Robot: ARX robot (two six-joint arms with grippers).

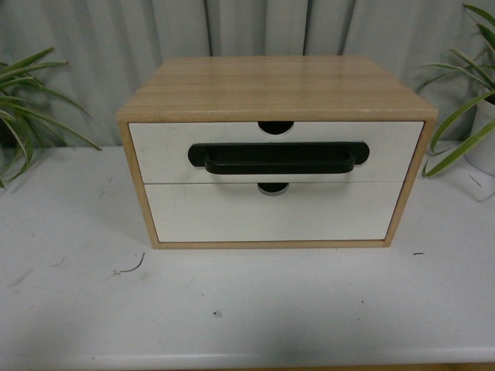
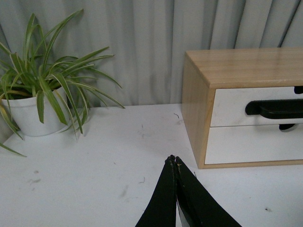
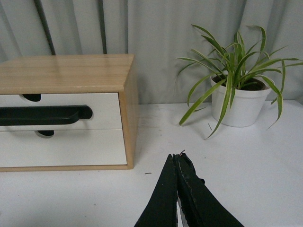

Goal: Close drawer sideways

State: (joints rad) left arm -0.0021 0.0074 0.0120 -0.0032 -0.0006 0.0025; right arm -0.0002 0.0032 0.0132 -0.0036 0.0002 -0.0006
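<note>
A light wood cabinet point(image 1: 274, 86) stands on the white table. Its upper drawer point(image 1: 162, 151) has a white front, a long black bar handle point(image 1: 277, 158) and a half-round notch in the top edge; its front sits flush with the cabinet frame. The drawer also shows in the left wrist view point(image 2: 227, 106) and the right wrist view point(image 3: 102, 101). Neither gripper shows in the front view. My left gripper point(image 2: 173, 158) is shut and empty, over the table short of the cabinet's left corner. My right gripper point(image 3: 177, 155) is shut and empty, short of the cabinet's right corner.
A plain white lower drawer front point(image 1: 271, 212) without a handle sits under the upper one. A potted plant point(image 2: 42, 101) stands left of the cabinet, another point(image 3: 239, 90) right of it. A grey curtain hangs behind. The table's front edge point(image 1: 247, 359) is near the camera.
</note>
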